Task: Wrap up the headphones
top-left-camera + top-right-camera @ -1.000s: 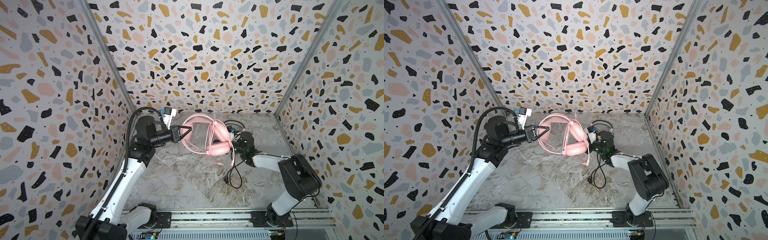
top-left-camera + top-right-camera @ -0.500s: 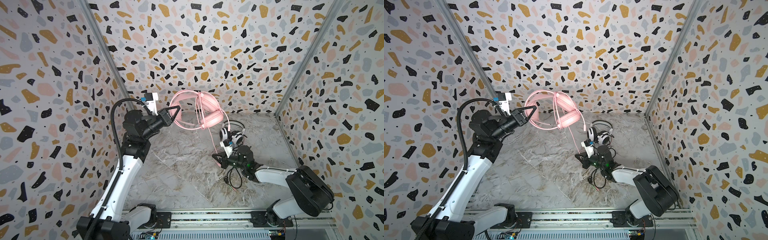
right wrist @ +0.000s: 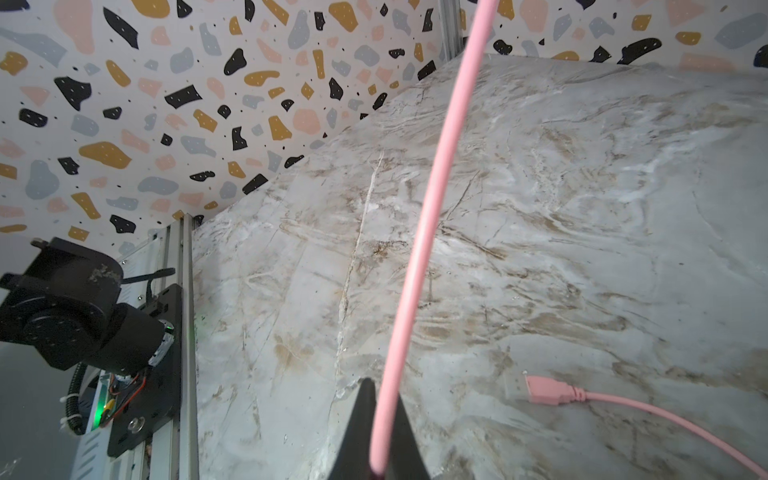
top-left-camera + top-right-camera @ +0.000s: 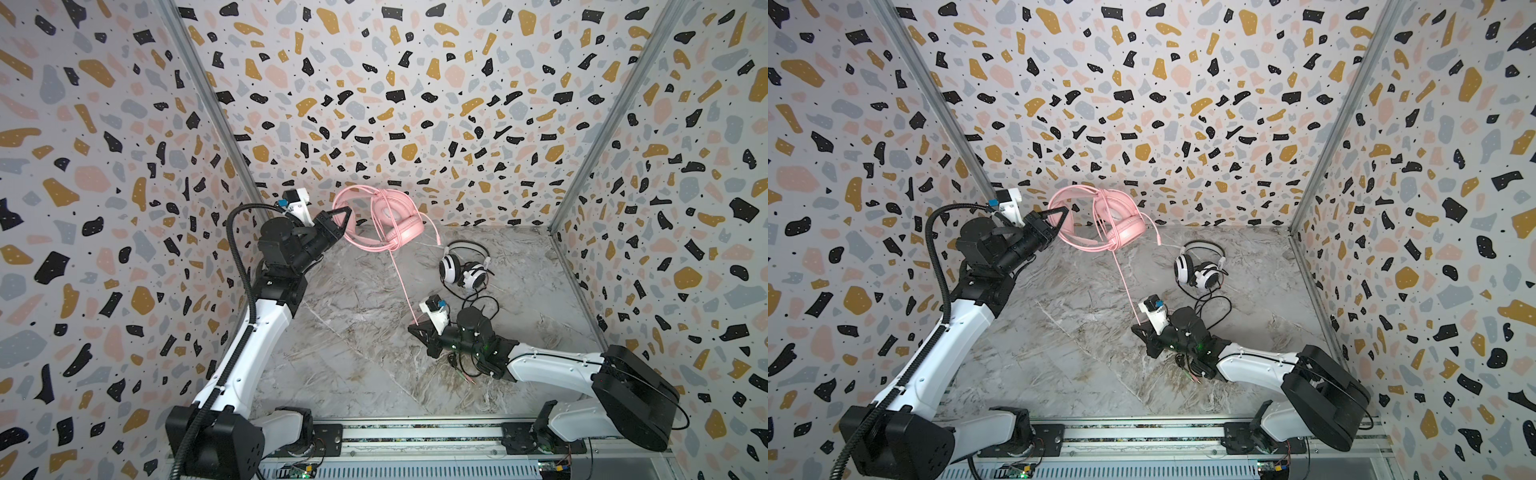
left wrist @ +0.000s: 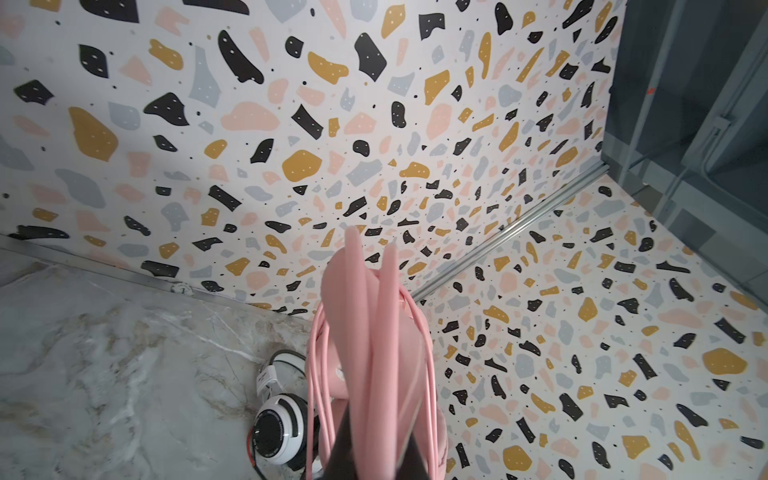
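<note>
A second ago your pink headset (image 4: 397, 220) (image 4: 1121, 224) was already held up in the air over mid-worktop with both hands close around it. Now your left hand (image 4: 348, 212) (image 4: 1064, 210) has carried it up and back, clamped shut on the headband. Several turns of pink cable (image 4: 401, 282) (image 4: 1124, 282) are wound across the cups, as the left wrist view (image 5: 374, 353) shows.

Your right hand (image 4: 412, 328) (image 4: 1136, 328) has drawn away towards the front. It sits low over the worktop (image 4: 332, 374) and is pinched shut on the cable (image 3: 432, 208), which runs in a straight, taut line from the headset down to it. The pink USB plug (image 3: 544, 390) is at the free end. You cannot tell whether it rests on the marble or hangs just above it.

The lifted headset hangs close in front of the back wall (image 4: 415, 124), near the left rear corner post (image 4: 232, 137), so room behind it is tight.

The striped headset (image 4: 463, 270) (image 4: 1198, 272) (image 5: 278, 424) lies towards the right rear, apart from the pink one. Its black cable (image 4: 478, 303) loops right beside your right wrist and passes under that arm.

The front-left stretch of worktop between the arms is bare marble.
</note>
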`<state>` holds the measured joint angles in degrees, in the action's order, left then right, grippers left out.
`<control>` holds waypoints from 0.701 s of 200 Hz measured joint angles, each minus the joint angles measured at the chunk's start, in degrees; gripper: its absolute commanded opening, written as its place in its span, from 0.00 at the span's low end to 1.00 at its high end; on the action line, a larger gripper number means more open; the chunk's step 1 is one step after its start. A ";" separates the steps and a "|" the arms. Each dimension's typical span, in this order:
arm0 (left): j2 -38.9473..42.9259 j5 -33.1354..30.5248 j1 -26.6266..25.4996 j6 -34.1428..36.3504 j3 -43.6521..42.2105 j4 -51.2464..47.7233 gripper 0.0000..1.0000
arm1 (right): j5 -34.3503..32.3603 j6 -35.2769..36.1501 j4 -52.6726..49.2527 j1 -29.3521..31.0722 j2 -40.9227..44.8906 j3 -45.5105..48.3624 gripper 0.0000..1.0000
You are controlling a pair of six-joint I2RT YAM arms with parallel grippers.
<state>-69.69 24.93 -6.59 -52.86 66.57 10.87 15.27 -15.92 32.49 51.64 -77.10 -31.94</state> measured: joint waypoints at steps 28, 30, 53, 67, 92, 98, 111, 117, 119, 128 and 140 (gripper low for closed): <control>2.29 -5.01 0.07 5.88 -2.58 -2.62 0.00 | -3.76 2.16 -6.95 2.27 3.85 -2.91 0.01; 2.45 -5.31 0.09 6.10 -2.71 -2.75 0.00 | -4.02 2.29 -7.65 2.45 4.09 -3.28 0.01; 4.15 -10.34 -0.09 9.88 -5.88 -3.28 0.00 | -6.29 4.37 -13.88 3.54 5.66 -7.54 0.01; 4.44 -13.55 -1.51 11.91 -7.74 -3.41 0.00 | -7.58 5.64 -17.49 3.89 6.01 -10.32 0.01; 3.06 -18.62 -5.70 16.96 -8.37 -5.92 0.00 | -10.03 7.85 -24.50 4.00 5.66 -16.28 0.02; 2.58 -20.20 -6.95 18.49 -8.33 -7.10 0.00 | -10.67 8.48 -26.29 4.00 5.42 -17.79 0.02; 1.27 -23.12 -9.64 21.94 -7.61 -10.27 0.00 | -12.81 9.94 -30.08 4.00 4.79 -21.33 0.02; 0.61 -24.41 -10.93 23.65 -7.17 -11.74 0.00 | -13.84 10.71 -31.65 4.00 4.59 -22.80 0.02; 0.33 -25.05 -11.56 24.28 -6.88 -12.52 0.00 | -14.40 11.04 -32.15 4.00 4.52 -23.26 0.02; -0.59 -26.91 -13.62 26.99 -6.16 -14.91 0.00 | -16.35 12.17 -34.40 3.98 4.37 -25.18 0.02; -1.64 -29.16 -15.93 30.08 -4.83 -18.62 0.00 | -18.86 13.64 -37.03 3.61 4.35 -27.23 0.02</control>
<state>-71.33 -4.23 -22.52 -22.79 61.73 -7.75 -3.60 -2.28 -4.54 55.24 -72.75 -59.18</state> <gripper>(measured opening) 0.066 0.058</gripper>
